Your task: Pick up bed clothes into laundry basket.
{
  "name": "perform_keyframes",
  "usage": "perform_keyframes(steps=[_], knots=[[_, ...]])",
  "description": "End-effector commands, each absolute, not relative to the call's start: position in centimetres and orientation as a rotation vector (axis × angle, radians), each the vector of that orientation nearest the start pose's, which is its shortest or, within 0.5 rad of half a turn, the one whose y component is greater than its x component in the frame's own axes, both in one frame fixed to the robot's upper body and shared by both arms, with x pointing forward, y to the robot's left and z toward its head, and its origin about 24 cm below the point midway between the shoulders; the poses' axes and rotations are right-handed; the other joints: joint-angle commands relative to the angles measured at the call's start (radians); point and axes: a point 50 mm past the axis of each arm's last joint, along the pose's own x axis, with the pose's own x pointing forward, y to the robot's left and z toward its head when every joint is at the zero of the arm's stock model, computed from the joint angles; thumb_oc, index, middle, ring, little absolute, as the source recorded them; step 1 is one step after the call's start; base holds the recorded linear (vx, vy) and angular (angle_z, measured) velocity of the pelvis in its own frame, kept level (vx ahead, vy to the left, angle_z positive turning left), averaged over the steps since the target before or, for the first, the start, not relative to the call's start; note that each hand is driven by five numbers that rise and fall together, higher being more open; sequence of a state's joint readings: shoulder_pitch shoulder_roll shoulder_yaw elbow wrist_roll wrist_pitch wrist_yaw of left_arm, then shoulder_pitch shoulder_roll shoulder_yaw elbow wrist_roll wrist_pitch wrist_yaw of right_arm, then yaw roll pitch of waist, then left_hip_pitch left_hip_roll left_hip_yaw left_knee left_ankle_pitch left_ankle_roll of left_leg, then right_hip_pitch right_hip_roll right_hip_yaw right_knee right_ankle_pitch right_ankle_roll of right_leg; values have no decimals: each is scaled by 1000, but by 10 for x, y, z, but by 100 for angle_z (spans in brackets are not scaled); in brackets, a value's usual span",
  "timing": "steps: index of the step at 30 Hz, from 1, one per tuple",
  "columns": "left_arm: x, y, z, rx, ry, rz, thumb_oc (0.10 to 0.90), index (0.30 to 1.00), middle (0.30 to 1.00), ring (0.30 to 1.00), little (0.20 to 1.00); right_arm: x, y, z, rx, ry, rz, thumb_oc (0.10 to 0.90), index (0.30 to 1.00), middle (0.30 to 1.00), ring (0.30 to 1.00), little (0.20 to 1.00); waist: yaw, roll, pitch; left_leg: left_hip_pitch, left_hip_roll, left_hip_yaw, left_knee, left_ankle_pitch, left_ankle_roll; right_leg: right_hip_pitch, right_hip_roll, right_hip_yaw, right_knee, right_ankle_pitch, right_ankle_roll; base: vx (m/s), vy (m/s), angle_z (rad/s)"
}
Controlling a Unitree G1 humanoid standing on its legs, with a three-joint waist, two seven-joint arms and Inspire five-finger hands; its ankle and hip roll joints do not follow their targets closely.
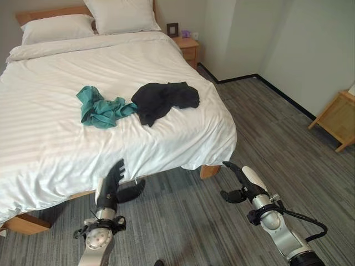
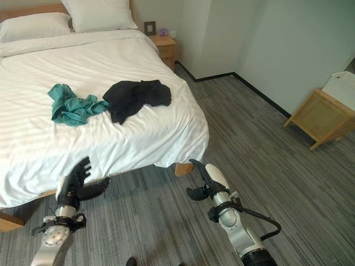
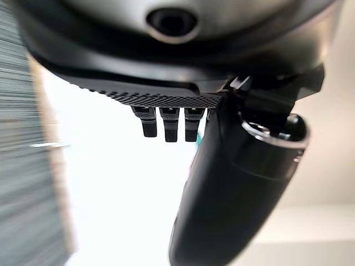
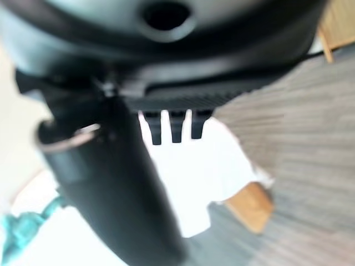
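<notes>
While the teal garment (image 1: pixel 101 108) and black garment (image 1: pixel 165 99) lie touching on the bed (image 1: pixel 50 144), we note left hand (image 1: pixel 113 185) and right hand (image 1: pixel 244 183) released, empty.

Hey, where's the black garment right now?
The black garment lies crumpled on the white bed, near its right edge, just right of the teal garment in the eye views.

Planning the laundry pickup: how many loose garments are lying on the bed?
2: a teal garment mid-bed and a black garment just to its right, their edges touching. More could be hidden beneath either.
</notes>
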State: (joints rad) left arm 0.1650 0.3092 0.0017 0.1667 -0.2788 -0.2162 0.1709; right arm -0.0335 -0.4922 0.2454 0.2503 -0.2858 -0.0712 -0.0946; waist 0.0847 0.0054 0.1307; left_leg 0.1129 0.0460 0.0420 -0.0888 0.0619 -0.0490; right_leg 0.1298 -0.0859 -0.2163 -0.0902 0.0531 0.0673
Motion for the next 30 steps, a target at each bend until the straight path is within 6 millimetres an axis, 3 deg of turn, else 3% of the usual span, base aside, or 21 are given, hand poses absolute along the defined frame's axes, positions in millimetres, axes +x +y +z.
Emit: perform_keyframes(steps=[1,6,7,8,9,11,12,14,15,16,19,21,23,24,26,27,30], knots=[[206,242,28,64,-54,254,800,900,900,900,900,249,-190,38,-669,-97,141,800,900,900,900,900,8,-29,-36,-9,-10,-56,2,-69,-4,-11,-107,45,5,3,103,0,0,0],[203,237,26,57,-32,236,800,900,900,900,900,248,-187,35,-664,-84,155,800,900,900,900,900,23,-30,-16,-10,-17,-77,20,-85,5,-20,-100,69,10,-8,101,-20,30,-1],[209,233,27,52,-41,223,800,900,900,900,900,252,-187,36,-669,-93,138,800,900,900,900,900,38,-51,15,-87,-25,-72,143,-116,-10,-21,-114,56,11,-9,97,-88,21,2],[209,233,27,53,-41,223,800,900,900,900,900,252,-187,37,-669,-93,138,800,900,900,900,900,37,-51,14,-91,-25,-73,147,-118,-10,-22,-114,55,11,-9,97,-204,33,13],[215,231,31,71,-53,214,800,900,900,900,900,257,-189,41,-679,-115,115,800,900,900,900,900,52,-63,50,-154,-28,-56,219,-99,-34,-23,-126,40,11,-12,95,-171,76,24],[224,220,37,63,-80,165,800,900,900,900,900,264,-192,47,-737,-135,84,800,900,900,900,900,64,-74,34,-180,-27,-45,209,-128,-14,-41,-135,-11,44,-17,107,-37,151,84],[227,218,39,86,-84,147,800,900,900,900,900,262,-195,45,-769,-127,79,800,900,900,900,900,67,-83,30,-161,-28,-49,194,-139,5,-47,-149,-33,127,-33,114,167,108,93],[229,218,42,148,-83,124,800,900,900,900,900,262,-193,45,-775,-126,71,800,900,900,900,900,58,-97,43,-140,-38,-61,178,-140,31,-114,-187,-34,334,38,143,158,105,49],[229,218,42,149,-85,124,800,900,900,900,900,263,-193,45,-775,-128,70,800,900,900,900,900,58,-101,40,-147,-42,-60,175,-132,33,-123,-191,-31,335,43,144,144,154,72],[235,218,46,196,-93,115,800,900,900,900,900,270,-184,51,-786,-165,79,800,900,900,900,900,50,-83,72,-110,-33,-92,144,-124,51,-207,-183,4,490,123,151,69,76,71],[236,218,46,216,-90,120,800,900,900,900,900,271,-181,61,-792,-213,74,800,900,900,900,900,33,-69,78,-60,-10,-122,93,-118,54,-287,-145,33,557,103,131,195,103,47],[235,218,47,233,-92,122,800,900,900,900,900,271,-178,72,-783,-262,66,800,900,900,900,900,6,-75,81,-11,-8,-144,57,-127,50,-353,-108,41,483,78,119,417,44,42],[236,219,48,276,-89,112,800,900,900,900,900,270,-176,81,-758,-301,59,800,900,900,900,900,-33,-101,84,78,-12,-178,2,-163,28,-396,-56,7,254,62,117,539,-35,42],[236,220,48,278,-88,113,800,900,900,900,900,270,-175,81,-756,-301,61,800,900,900,900,900,-37,-94,83,82,-2,-181,2,-170,26,-382,-46,-2,235,65,117,392,-36,50],[237,223,48,303,-85,118,800,900,900,900,900,272,-174,82,-750,-304,55,800,900,900,900,900,-56,-102,82,116,6,-200,2,-206,13,-396,-22,-40,97,106,133,491,-48,53],[236,229,48,333,-80,139,800,900,900,900,900,272,-175,83,-768,-310,44,800,900,900,900,900,-62,-113,77,152,28,-196,2,-240,-3,-418,-20,-96,31,145,150,473,-66,46],[232,234,48,348,-82,152,800,900,900,900,900,268,-182,83,-810,-312,16,800,900,900,900,900,-67,-121,60,191,43,-190,2,-273,-11,-415,-18,-115,15,142,143,523,-76,29]])
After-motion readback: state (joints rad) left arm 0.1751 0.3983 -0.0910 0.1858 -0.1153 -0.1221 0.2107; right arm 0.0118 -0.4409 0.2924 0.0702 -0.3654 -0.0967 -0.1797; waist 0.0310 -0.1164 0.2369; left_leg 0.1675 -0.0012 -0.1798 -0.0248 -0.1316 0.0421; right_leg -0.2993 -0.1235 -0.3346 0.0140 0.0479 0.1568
